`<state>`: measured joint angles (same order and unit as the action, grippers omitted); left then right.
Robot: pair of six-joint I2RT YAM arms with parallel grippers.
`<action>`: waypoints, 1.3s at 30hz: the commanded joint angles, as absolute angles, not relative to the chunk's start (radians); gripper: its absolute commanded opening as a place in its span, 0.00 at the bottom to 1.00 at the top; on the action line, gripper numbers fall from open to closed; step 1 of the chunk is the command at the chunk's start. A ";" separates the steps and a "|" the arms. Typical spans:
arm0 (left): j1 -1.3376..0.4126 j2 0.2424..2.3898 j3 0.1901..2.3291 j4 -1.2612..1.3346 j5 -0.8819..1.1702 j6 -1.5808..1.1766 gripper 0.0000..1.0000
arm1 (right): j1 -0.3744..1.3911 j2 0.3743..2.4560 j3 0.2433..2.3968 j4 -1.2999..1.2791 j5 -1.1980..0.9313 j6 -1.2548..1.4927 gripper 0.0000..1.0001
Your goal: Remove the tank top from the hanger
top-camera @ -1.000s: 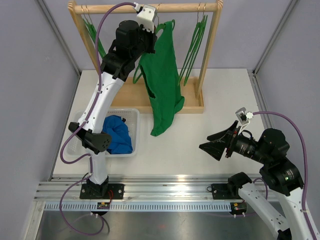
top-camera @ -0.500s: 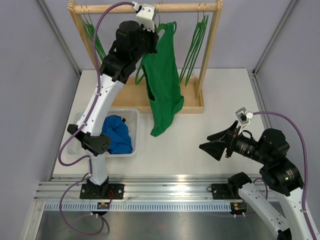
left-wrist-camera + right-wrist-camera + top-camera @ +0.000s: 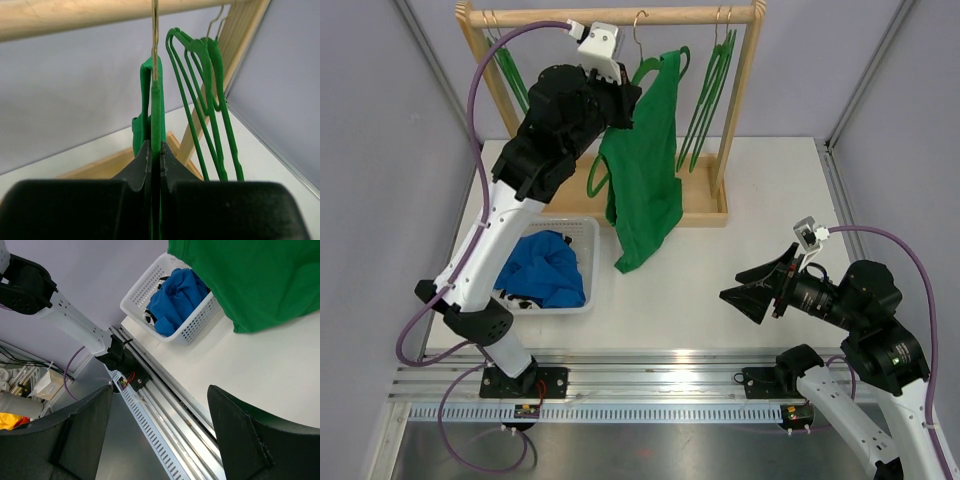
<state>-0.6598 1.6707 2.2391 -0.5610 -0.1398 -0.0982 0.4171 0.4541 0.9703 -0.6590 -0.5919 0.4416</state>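
below rail (image 3: 670, 14): tank top (image 3: 645, 170) in left claw (image 3: 155, 151)

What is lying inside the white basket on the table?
The white basket holds a crumpled blue garment. A small black-and-white patterned piece shows at its edge. The blue garment covers part of the basket's floor and whatever else lies below.

The left gripper (image 3: 155, 150) is raised on an outstretched arm, jaws clamped on the hanger (image 3: 157, 107) between them. The right gripper (image 3: 159, 396) sits low, jaws spread wide.
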 commanded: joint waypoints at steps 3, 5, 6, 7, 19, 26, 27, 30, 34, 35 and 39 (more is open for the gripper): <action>-0.693 1.520 2.060 -0.449 -0.241 -0.169 0.00 | 0.417 0.459 0.996 -0.644 -0.578 0.439 0.86; -0.703 1.471 1.979 -0.430 -0.256 -0.192 0.00 | 0.417 0.465 0.997 -0.635 -0.572 0.443 0.91; -0.710 1.422 1.897 -0.416 -0.255 -0.221 0.00 | 0.417 0.466 0.997 -0.634 -0.552 0.457 0.98; -0.716 1.395 1.849 -0.391 -0.253 -0.230 0.00 | 0.419 0.466 0.996 -0.626 -0.537 0.465 0.99; -0.842 0.922 1.041 -0.197 -0.138 -0.517 0.00 | 0.417 0.420 0.760 -0.327 -0.471 0.718 0.99; -1.005 0.827 0.787 -0.068 -0.043 -0.653 0.00 | 0.419 0.475 0.644 -0.262 -0.334 0.762 0.95; -1.058 0.827 0.769 -0.042 -0.058 -0.673 0.00 | 0.419 0.518 0.638 -0.262 -0.318 0.762 0.94; -1.155 0.844 0.724 -0.006 -0.139 -0.698 0.00 | 0.420 0.613 0.618 -0.258 -0.272 0.750 0.84; -1.255 0.876 0.693 0.052 -0.238 -0.718 0.00 | 0.429 0.689 0.620 -0.305 -0.212 0.723 0.78; -1.273 0.887 0.693 0.057 -0.280 -0.721 0.00 | 0.440 0.696 0.618 -0.311 -0.204 0.713 0.77; -1.341 0.946 0.718 0.034 -0.380 -0.730 0.00 | 0.494 0.718 0.635 -0.360 -0.160 0.693 0.75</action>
